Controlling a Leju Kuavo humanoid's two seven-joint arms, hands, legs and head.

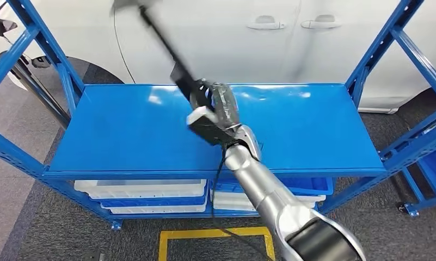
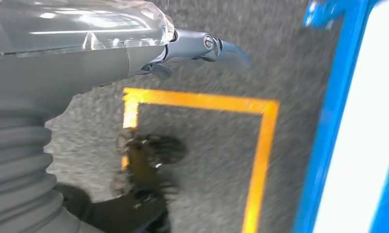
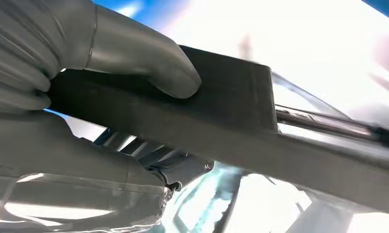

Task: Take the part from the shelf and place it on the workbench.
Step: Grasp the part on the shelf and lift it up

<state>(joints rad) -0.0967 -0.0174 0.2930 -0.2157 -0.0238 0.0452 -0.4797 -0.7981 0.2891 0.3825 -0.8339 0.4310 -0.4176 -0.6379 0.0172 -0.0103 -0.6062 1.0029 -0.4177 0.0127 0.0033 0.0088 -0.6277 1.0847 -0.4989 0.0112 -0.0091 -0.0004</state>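
Note:
My right hand (image 1: 213,111) is raised over the middle of the blue shelf top (image 1: 123,136) and grips a long black part (image 1: 166,46), a thin bar with a wider black block near the hand, slanting up toward the far left. In the right wrist view the thumb (image 3: 148,60) presses on the part's flat black block (image 3: 221,102), and the part's bar runs on past the hand. My left hand (image 2: 148,53) hangs beside the shelf over the floor, with nothing in it and a finger (image 2: 216,48) stretched out.
The blue shelf frame has slanted posts (image 1: 47,49) on both sides and white and blue bins (image 1: 145,190) on the lower level. A white car (image 1: 292,38) stands right behind the shelf. A yellow taped square (image 1: 215,235) marks the grey floor in front.

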